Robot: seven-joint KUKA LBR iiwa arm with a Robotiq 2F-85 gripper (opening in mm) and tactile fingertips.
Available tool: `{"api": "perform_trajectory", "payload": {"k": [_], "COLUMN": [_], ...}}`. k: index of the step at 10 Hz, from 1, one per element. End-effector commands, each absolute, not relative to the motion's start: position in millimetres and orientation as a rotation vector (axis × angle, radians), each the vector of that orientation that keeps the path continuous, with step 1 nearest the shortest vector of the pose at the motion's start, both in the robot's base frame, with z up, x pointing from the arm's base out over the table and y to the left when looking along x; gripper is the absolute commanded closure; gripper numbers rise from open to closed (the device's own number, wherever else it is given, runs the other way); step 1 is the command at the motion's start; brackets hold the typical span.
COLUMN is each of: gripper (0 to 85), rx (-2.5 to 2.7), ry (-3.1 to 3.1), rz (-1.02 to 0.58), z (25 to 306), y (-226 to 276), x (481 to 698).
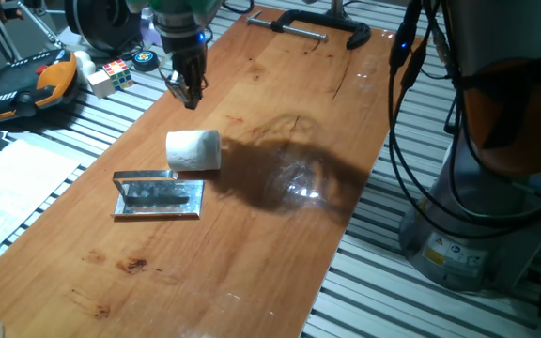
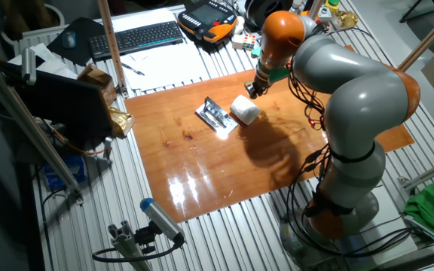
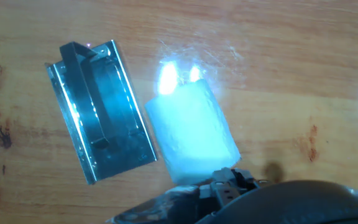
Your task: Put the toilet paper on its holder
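Observation:
The white toilet paper lies on its side on the wooden table, right beside the silver holder and not quite touching its edge. The holder lies flat with its bar raised along one side. My gripper hangs above and behind the roll, apart from it, with its fingers slightly open and nothing in them. In the other fixed view the roll sits to the right of the holder, with my gripper just above it. In the hand view the roll lies right of the holder; my fingertips show at the bottom edge.
A black clamp lies at the table's far end. A Rubik's cube and an orange teach pendant sit off the table's left edge. The arm's base and cables stand to the right. A keyboard lies beyond the table.

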State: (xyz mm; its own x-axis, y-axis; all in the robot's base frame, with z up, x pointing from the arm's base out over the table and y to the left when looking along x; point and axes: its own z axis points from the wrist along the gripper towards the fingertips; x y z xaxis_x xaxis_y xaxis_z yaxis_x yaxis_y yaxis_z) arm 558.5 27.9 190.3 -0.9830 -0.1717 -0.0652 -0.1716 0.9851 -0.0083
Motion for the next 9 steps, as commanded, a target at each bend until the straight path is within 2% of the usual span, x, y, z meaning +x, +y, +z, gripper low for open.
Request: {"api": "perform_trajectory", "payload": {"k": [1,6,9], "gripper": [11.0,10.7,12.0], "rx": [-0.284,-0.356,-0.370], "ry": [3.062,3.047,3.059], "rz": [-0.009,-0.027,-0.070], "z": [187.7,167.2,167.7], "y": [27.8,28.3,30.5], "x": [559.5,565.0,564.7]}}
